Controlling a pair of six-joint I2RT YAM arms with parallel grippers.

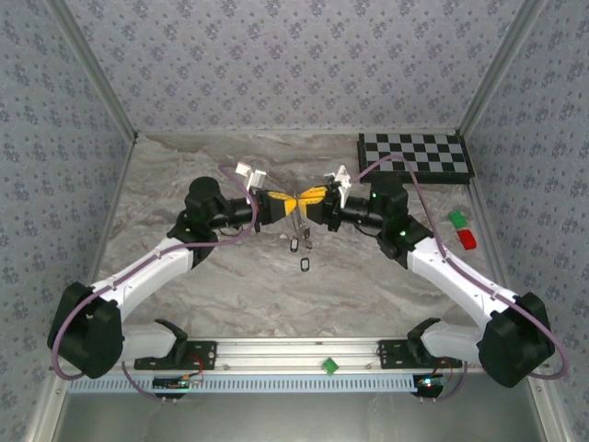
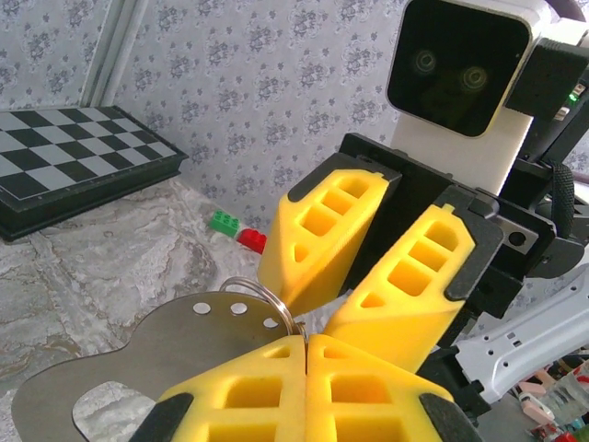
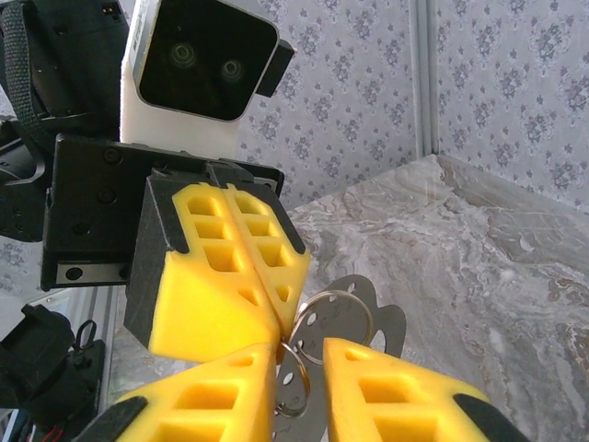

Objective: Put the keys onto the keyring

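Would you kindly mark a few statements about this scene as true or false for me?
Keys lie on the table. True.
The left pincer is shut. True.
The keyring lies flat on the table. False: it is lifted, at the left pincer's tips.
The chessboard sits far left. False: far right.
The right pincer is shut tight. False: its jaws stand apart.
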